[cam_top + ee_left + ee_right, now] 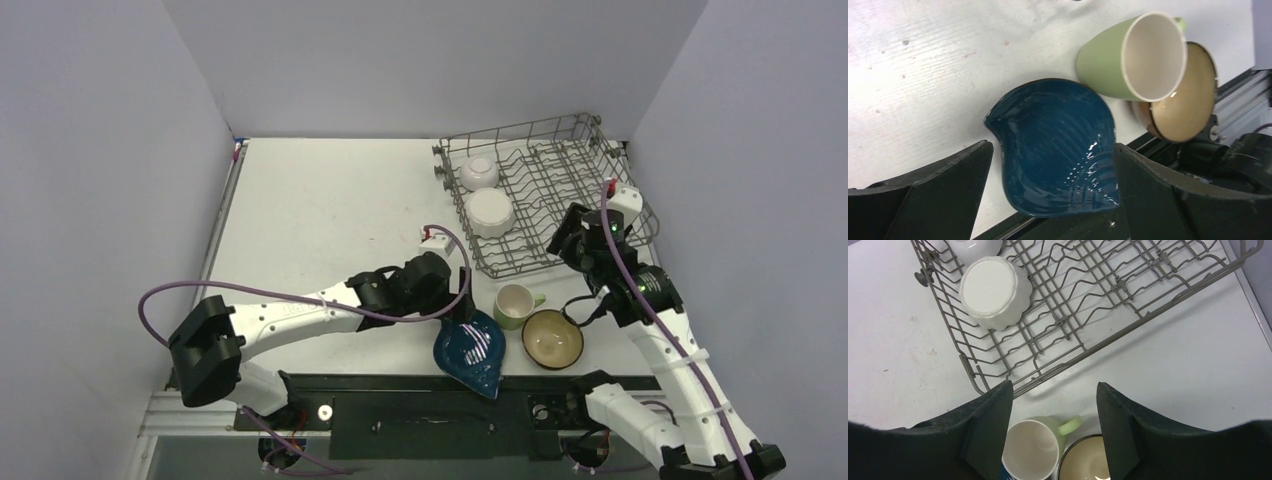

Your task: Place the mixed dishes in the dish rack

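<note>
Two pieces in dish rack (565, 185): small white bowl (479, 172), white scalloped bowl (491, 212).

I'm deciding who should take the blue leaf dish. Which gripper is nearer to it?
Left. The left gripper hangs directly over the blue dish, with its open jaws on either side. The right gripper is farther off, by the rack's near edge, beyond the green mug.

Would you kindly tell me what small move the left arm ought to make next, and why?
Probably lower the left gripper and close on the dark blue leaf-shaped dish: its open fingers stand either side of it, and it lies on the table, outside the grey wire dish rack.
</note>
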Robot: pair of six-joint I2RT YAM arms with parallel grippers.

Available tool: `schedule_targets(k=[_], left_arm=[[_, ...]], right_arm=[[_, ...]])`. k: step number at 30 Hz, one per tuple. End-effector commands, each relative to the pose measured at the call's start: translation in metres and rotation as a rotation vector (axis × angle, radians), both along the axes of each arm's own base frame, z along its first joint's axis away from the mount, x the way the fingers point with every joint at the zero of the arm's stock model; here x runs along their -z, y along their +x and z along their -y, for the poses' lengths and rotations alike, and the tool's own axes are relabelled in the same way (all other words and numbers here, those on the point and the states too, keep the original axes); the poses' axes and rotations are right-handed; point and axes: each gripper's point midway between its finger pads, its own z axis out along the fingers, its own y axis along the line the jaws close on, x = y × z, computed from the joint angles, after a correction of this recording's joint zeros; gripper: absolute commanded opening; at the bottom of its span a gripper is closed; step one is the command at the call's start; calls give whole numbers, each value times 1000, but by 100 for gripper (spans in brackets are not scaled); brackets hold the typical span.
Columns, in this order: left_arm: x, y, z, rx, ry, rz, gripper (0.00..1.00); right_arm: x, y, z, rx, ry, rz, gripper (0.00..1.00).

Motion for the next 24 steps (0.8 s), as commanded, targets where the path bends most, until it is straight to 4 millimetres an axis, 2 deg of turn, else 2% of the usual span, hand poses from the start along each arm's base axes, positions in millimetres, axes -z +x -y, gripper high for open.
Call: schedule_targets(k=[1,5,9,13,20,24], left_arm=[[19,3,-12,-58,33,5,88],[44,-8,-23,-73,59,-50,79],[70,-18,-21,-76,48,-119,66],[89,-25,-18,-76,41,-169,56],[109,-30,-23,-87,39,-198,43],[112,-29,-19,-76,23,-188,38]], right_arm=[[-3,-14,11,24,-10,20,58],[6,-22,12,11,-13,5,58],[11,-22,9,-3,-6,-7,58],[8,-23,7,-15,-2,-1,57],[7,-28,13,-7,-25,5,57],[14,-28,11,-14,-21,-11,58]])
